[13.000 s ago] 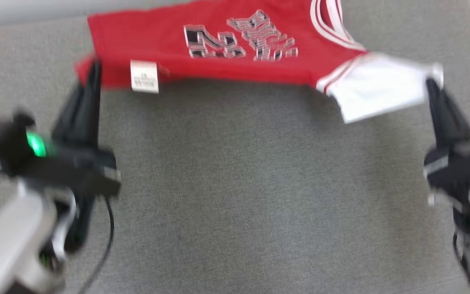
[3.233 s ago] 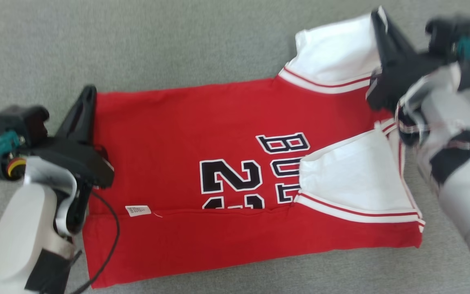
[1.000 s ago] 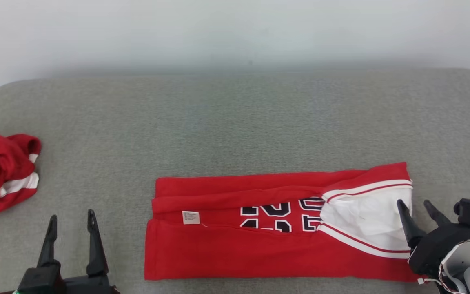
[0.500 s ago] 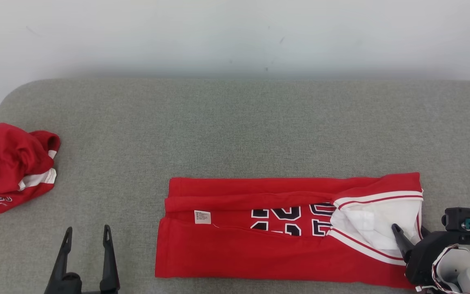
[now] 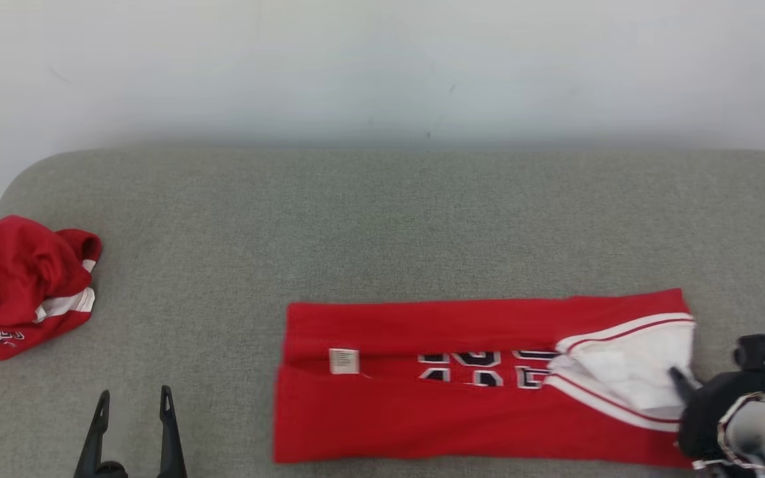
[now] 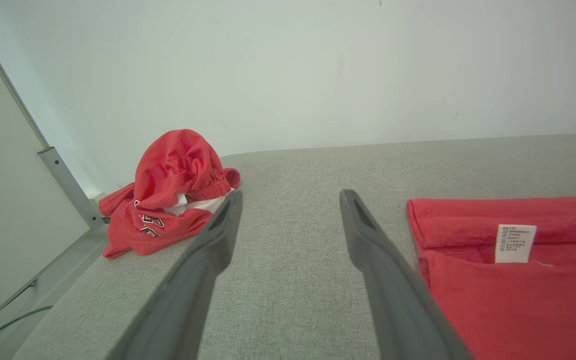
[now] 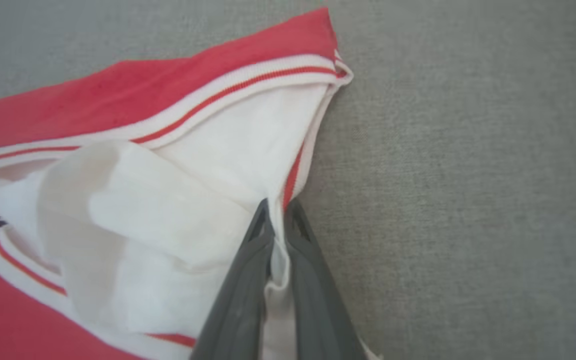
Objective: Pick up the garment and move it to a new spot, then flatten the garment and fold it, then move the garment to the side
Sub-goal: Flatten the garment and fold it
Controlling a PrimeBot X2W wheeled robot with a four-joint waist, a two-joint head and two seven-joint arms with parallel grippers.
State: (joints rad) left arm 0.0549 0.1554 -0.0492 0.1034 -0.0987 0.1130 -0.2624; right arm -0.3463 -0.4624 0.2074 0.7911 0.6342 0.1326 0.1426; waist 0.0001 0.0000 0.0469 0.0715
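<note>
The garment [image 5: 435, 405] is a red jersey with white sleeves and black lettering, folded into a long strip on the grey cushion [image 5: 382, 226]. It reaches the lower right of the left wrist view as the garment [image 6: 513, 280], with a white label showing. My right gripper [image 5: 681, 382] is at the strip's right end, shut on the white sleeve edge; in the right wrist view the right gripper [image 7: 278, 212] pinches the white cloth of the garment [image 7: 178, 200] between its fingers. My left gripper [image 5: 131, 405] stands open at the lower left, apart from the jersey. The left gripper [image 6: 290, 205] has nothing between its fingers.
A second red garment [image 5: 20, 285] lies crumpled at the cushion's far left edge; the left wrist view has this crumpled garment [image 6: 173, 187] beyond my fingers. A pale wall [image 5: 382, 66] runs behind the cushion. A metal panel edge [image 6: 68, 187] stands at the left.
My right gripper has closed on the white sleeve edge at the jersey's right end. The head camera has shifted slightly. The left gripper stays open.
</note>
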